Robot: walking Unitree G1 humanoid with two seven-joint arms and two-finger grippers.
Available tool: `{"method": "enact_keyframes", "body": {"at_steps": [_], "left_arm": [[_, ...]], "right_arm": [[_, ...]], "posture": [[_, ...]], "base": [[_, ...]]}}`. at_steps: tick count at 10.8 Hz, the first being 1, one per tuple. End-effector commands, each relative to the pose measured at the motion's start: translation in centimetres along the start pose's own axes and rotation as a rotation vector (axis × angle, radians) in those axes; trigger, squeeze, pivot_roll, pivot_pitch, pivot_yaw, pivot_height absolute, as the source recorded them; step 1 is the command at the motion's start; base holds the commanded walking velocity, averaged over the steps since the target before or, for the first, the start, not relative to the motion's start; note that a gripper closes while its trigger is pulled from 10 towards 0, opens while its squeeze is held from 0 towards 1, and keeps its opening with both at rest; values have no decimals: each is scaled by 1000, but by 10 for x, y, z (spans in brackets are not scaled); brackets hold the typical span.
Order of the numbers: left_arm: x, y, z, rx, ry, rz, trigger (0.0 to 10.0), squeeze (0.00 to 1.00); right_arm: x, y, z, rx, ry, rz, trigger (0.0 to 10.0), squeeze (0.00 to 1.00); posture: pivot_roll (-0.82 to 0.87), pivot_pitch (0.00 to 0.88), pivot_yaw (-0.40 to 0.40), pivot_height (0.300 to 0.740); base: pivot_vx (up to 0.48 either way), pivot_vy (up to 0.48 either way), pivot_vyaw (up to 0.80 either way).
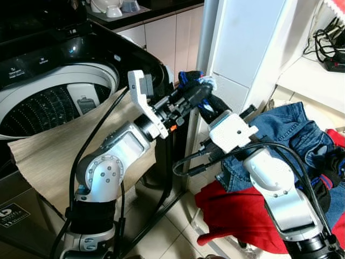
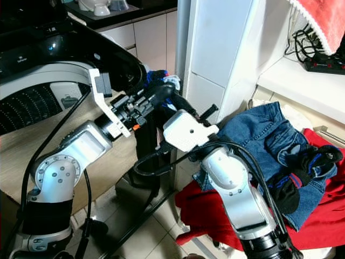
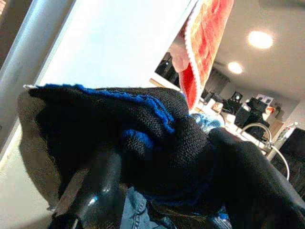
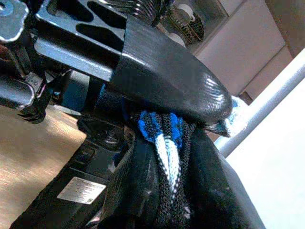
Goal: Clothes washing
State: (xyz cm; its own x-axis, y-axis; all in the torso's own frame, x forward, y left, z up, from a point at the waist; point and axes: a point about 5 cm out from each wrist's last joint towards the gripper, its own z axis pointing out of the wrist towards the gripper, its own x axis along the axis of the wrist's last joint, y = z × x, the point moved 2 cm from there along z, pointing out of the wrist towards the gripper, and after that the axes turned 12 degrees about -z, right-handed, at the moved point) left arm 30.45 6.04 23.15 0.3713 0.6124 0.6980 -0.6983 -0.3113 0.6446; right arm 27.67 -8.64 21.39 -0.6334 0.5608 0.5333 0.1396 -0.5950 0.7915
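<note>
A black knitted garment with blue and white trim (image 1: 190, 77) hangs in the air beside the right corner of the washing machine (image 1: 102, 73). My left gripper (image 1: 197, 93) reaches over from the left and is open at its upper part. My right gripper (image 1: 214, 110) comes up from below and is shut on the lower part of the same garment (image 4: 162, 138), just under the left finger (image 4: 167, 81). The left wrist view has the dark knit (image 3: 143, 138) bunched over a black finger (image 3: 95, 191). The machine's lid is up and its drum (image 1: 48, 102) is open.
A wood-patterned sheet (image 1: 54, 156) drapes over the machine's front. A white pillar (image 1: 242, 43) stands right behind the grippers. On the right lies a pile with jeans (image 1: 291, 129), red cloth (image 1: 237, 210) and a dark garment (image 2: 302, 167). Cables (image 1: 329, 48) rest on a shelf.
</note>
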Motion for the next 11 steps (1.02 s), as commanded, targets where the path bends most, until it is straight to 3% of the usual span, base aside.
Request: {"method": "enact_keyframes", "body": {"at_steps": [1, 5, 6, 9, 10, 11], "left_arm": [[13, -9, -2, 55, 52, 21, 0, 0], [17, -3, -1, 5, 85, 4, 0, 0], [17, -2, -1, -2, 90, -5, 0, 0], [21, 0, 0, -19, 116, -23, 0, 0], [23, 1, 0, -26, 127, -29, 0, 0], [26, 4, -1, -48, 147, -52, 1961, 0]], "right_arm": [[6, 5, 1, -6, 31, -18, 0, 0], [5, 2, 1, 10, 27, -36, 0, 0], [4, 2, 1, 11, 19, -43, 10000, 1000], [-1, -4, 0, 51, -7, -56, 10000, 1000], [-3, -6, 0, 58, -21, -74, 10000, 0], [-4, -7, -1, 61, -31, -87, 10000, 0]], "posture": [[-74, 0, 33, 740], [-76, 0, 32, 740], [-75, 0, 32, 740], [-75, 0, 32, 740], [-73, 0, 34, 740], [-73, 0, 34, 740]], "base": [[0, 0, 0], [0, 0, 0], [0, 0, 0], [0, 0, 0], [0, 0, 0], [0, 0, 0]]}}
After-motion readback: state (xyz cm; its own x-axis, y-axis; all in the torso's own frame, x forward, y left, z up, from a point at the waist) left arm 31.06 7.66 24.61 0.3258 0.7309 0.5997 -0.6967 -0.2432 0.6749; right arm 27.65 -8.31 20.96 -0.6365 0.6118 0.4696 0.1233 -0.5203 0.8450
